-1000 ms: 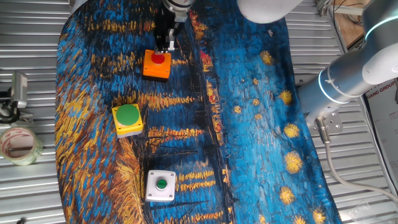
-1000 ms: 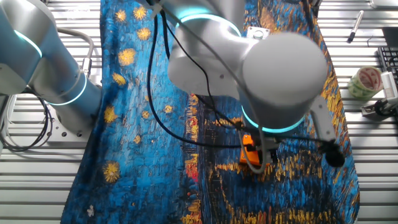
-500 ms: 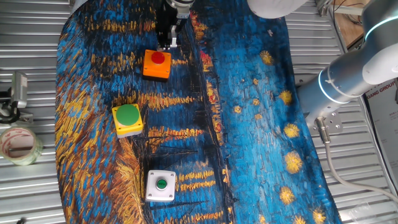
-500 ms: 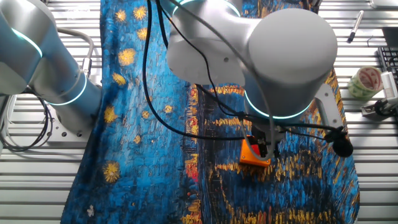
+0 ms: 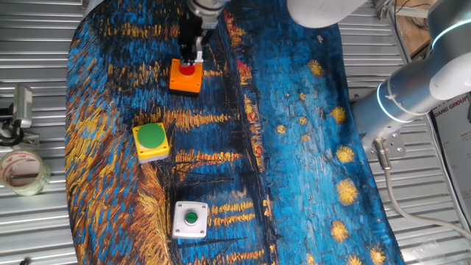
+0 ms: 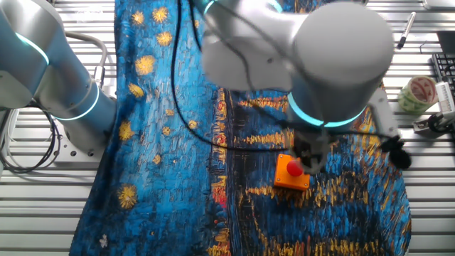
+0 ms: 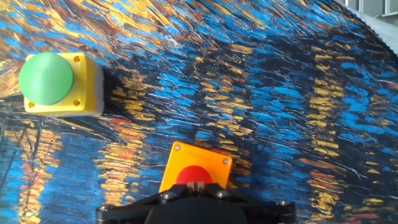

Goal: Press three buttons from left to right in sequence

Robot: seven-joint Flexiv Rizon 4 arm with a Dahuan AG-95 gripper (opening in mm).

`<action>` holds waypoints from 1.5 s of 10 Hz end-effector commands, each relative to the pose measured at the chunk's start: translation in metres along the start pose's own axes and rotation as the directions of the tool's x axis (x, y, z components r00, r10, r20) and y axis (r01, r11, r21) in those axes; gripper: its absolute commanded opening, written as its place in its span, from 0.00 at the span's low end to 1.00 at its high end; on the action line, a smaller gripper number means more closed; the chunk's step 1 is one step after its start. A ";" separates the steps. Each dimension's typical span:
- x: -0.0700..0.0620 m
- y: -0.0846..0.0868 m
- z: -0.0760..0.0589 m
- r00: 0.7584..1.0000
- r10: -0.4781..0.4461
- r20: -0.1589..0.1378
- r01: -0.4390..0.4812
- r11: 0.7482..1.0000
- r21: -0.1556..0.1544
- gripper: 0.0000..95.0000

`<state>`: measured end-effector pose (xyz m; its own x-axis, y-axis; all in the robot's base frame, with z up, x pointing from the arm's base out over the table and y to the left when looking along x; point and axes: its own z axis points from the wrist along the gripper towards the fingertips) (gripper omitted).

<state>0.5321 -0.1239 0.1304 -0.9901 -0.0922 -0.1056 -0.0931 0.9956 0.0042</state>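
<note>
The orange box (image 5: 184,79) with the red button (image 5: 188,70) lies at the far end of the row. The yellow box with the large green button (image 5: 151,140) is in the middle and the white box with the small green button (image 5: 190,219) is nearest. My gripper (image 5: 191,59) stands right over the red button. In the hand view its fingertips (image 7: 199,185) are shut together and lie over the red button (image 7: 186,173) of the orange box (image 7: 205,160). The yellow box (image 7: 59,84) shows at upper left. In the other fixed view the gripper (image 6: 309,165) is at the button's (image 6: 291,169) right side.
A blue and orange painted cloth (image 5: 294,147) covers the slatted metal table. A tape roll (image 5: 22,171) and a small metal device (image 5: 20,109) lie left of the cloth. The arm's base (image 5: 412,88) stands at the right. A pen (image 6: 407,30) lies at the far corner.
The gripper has moved only a little and is still over the red button. In the other fixed view the arm shifted right, uncovering the orange box.
</note>
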 end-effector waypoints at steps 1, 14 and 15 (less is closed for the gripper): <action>-0.006 0.005 0.004 1.000 0.006 0.004 -0.006 1.000 0.004 0.00; -0.058 0.062 0.016 0.999 0.038 -0.011 -0.038 0.999 0.033 0.00; -0.060 0.068 0.017 0.999 0.042 -0.010 -0.042 0.998 0.038 0.00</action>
<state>0.5877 -0.0482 0.1194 -0.9938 -0.0488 -0.0996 -0.0458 0.9984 -0.0321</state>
